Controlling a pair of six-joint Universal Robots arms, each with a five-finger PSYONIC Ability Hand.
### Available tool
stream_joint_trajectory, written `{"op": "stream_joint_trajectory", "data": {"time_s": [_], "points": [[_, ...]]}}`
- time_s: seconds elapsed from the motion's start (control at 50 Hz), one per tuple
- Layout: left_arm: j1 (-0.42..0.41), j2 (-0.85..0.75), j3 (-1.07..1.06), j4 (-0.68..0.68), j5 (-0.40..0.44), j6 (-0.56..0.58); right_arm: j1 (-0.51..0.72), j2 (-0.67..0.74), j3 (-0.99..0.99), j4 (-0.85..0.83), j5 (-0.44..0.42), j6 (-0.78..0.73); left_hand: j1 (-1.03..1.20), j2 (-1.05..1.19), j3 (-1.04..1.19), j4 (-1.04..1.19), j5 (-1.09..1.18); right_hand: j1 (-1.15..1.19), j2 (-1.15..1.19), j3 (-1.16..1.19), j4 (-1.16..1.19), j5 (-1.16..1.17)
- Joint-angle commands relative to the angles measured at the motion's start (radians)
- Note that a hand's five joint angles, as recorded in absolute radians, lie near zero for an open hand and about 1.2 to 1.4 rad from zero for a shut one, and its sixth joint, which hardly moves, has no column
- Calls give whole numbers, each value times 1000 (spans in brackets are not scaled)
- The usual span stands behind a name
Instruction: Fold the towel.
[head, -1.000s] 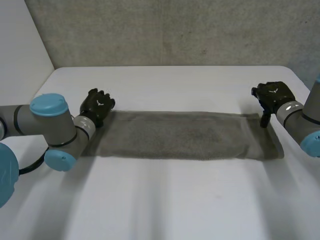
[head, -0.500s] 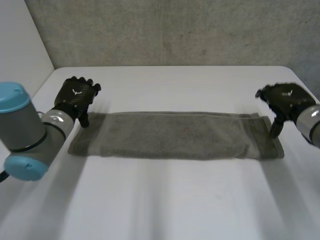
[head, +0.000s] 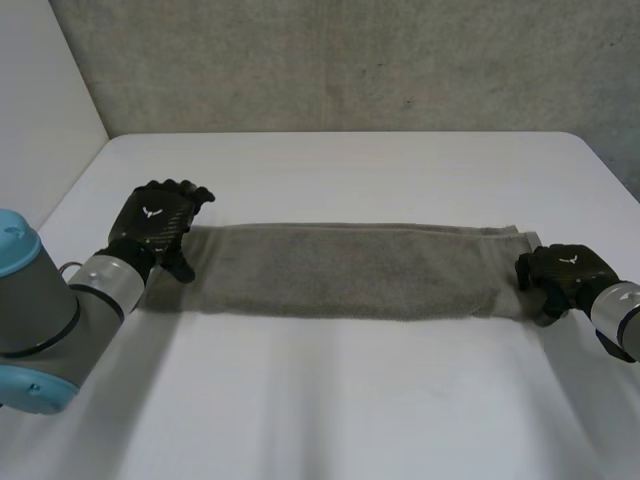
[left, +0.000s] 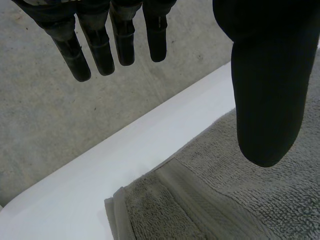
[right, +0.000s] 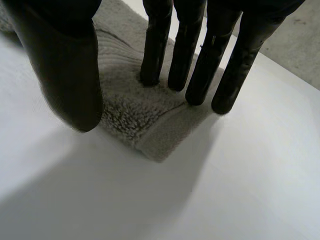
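Note:
A grey towel (head: 350, 270) lies folded into a long strip across the middle of the white table (head: 340, 400). My left hand (head: 155, 222) hovers over the strip's left end. Its fingers (left: 100, 45) are straight, its thumb is held apart, and the towel's far left corner (left: 150, 210) lies below them untouched. My right hand (head: 565, 275) rests on the strip's right end at the near corner. There its straight fingers (right: 190, 55) close towards the thumb on the towel corner (right: 145, 120). The thumb stands just off the cloth's edge.
A grey concrete wall (head: 350, 60) rises behind the table's far edge and a white wall (head: 40, 100) stands at the left. Bare tabletop (right: 230, 180) surrounds the towel on every side.
My left hand drew back and came over the towel's left end. My right hand dropped from the far right corner to the near right corner, its fingers now closing on the cloth.

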Motion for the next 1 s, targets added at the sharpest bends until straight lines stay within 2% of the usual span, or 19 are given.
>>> {"op": "stream_joint_trajectory", "data": {"time_s": [0.02,0.06,0.3,0.4,0.44,0.52,0.56,0.6,0.62,0.66,0.68,0.72,0.74,0.76,0.78,0.82,0.84,0.94,1.0], "points": [[0,0,-3,-2,0,1,-17,6,-5,-32,1,-5,34,36,35,33,40,259,254,272,274,268],[-1,2,-9,-1,0,1,-26,6,-16,-32,10,-12,31,33,32,31,37,516,511,528,530,524],[-1,11,-23,4,0,1,-122,9,-59,-14,19,-26,31,33,32,31,37,525,521,538,540,534],[2,23,-29,5,0,1,-245,-3,-111,21,21,-97,31,33,32,31,37,525,521,538,540,534],[2,30,-30,5,0,1,-312,-9,-166,85,24,-182,31,33,32,31,37,525,521,538,540,534],[2,33,-30,5,0,1,-311,-25,-229,165,28,-238,31,33,32,31,37,525,521,538,540,534],[0,34,-30,5,0,1,-260,-51,-260,196,33,-223,31,33,32,31,37,525,521,538,540,534],[-4,33,-32,5,0,1,-103,-98,-317,215,30,-136,31,33,32,31,37,525,521,538,540,534],[-4,33,-32,5,0,1,-102,-98,-317,215,30,-135,31,33,32,31,37,525,521,538,540,534],[-8,33,-36,5,0,1,38,-117,-344,208,33,-70,31,33,32,31,37,525,521,538,540,534],[-8,33,-36,5,0,1,39,-117,-344,208,33,-69,31,33,32,31,37,525,521,538,540,534],[-9,33,-36,5,0,1,232,-106,-372,176,39,-45,31,33,32,31,37,525,521,538,540,534],[-9,33,-36,5,0,1,233,-106,-372,176,39,-45,31,33,32,31,37,525,521,538,540,534],[-9,33,-36,5,-2,1,344,-89,-384,146,57,-45,31,33,32,31,37,525,521,538,540,534],[-9,33,-36,5,-2,1,345,-89,-384,146,57,-45,31,33,32,31,37,525,521,538,540,534],[-11,33,-36,5,-2,1,512,-24,-392,80,108,-49,31,33,32,31,37,525,521,538,540,534],[-11,33,-36,5,-2,1,513,-23,-392,80,108,-49,31,33,32,31,37,525,521,538,540,534],[-11,30,-38,11,-2,1,715,108,-398,-28,128,-55,31,33,32,31,37,525,521,538,540,534],[-11,28,-38,14,-2,1,740,146,-403,-34,128,-62,31,33,32,31,37,525,521,538,540,534]]}}
